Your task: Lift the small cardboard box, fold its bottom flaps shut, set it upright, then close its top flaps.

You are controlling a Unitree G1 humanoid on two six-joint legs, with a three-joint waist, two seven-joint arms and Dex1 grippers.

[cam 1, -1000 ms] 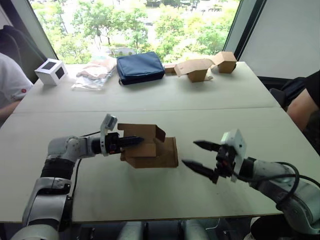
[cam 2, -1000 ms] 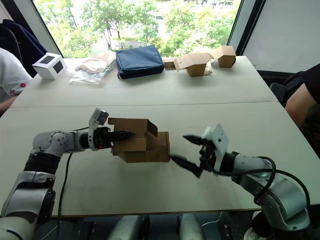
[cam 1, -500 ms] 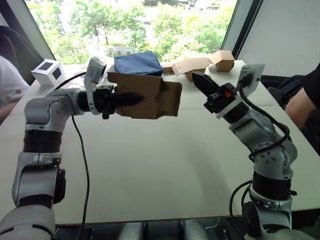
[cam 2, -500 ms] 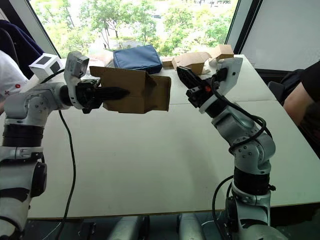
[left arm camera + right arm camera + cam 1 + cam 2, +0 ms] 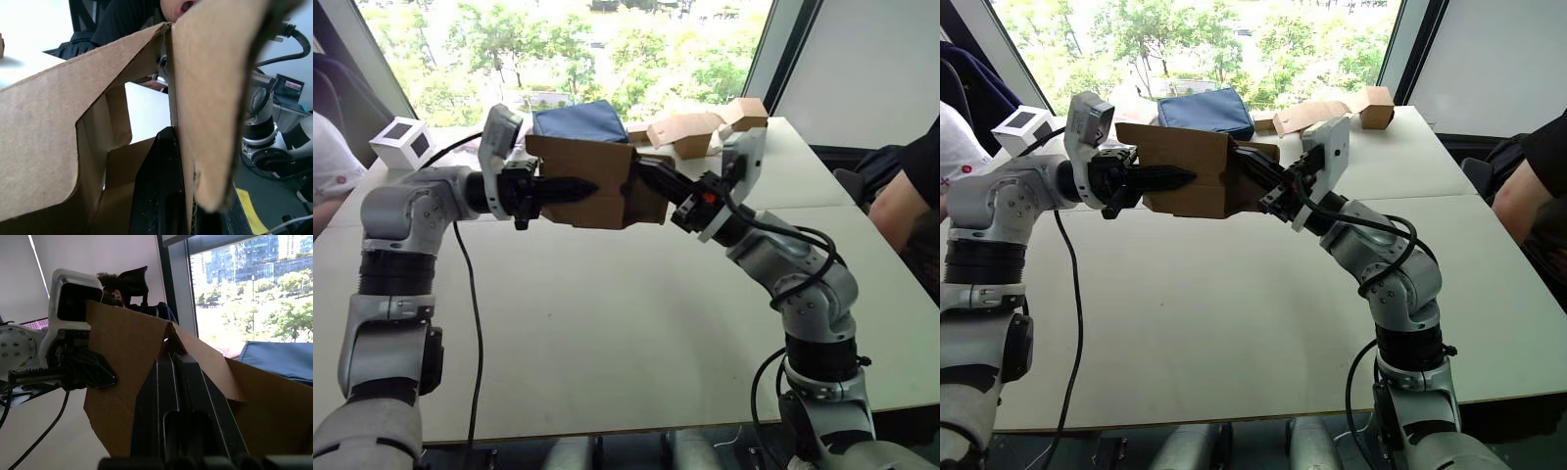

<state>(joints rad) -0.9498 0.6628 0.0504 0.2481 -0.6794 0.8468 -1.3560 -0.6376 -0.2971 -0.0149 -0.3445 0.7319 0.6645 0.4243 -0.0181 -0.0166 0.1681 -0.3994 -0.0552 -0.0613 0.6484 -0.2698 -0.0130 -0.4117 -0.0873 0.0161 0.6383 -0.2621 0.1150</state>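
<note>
Since a moment ago the right gripper (image 5: pixel 651 176) has closed the gap and now reaches into the small cardboard box (image 5: pixel 597 181), which the left arm holds in the air well above the desk (image 5: pixel 607 313). At far left sits a white cube (image 5: pixel 399 143) with a dark window. Next comes the left gripper (image 5: pixel 570 186), its black fingers clamped together on the box's near wall, one finger inside and one outside, as the left wrist view shows. The box is plain matte brown cardboard, lying on its side, with flat panels and raw cut edges. One flap (image 5: pixel 122 377) hangs loose beside the right gripper's fingers (image 5: pixel 190 396), which lie close together inside the opening against a cardboard panel. Behind lie a dark blue fabric pouch (image 5: pixel 578 119) and paler tan boxes (image 5: pixel 690 132) near the far edge. Below the box the desk surface is smooth and pale.
</note>
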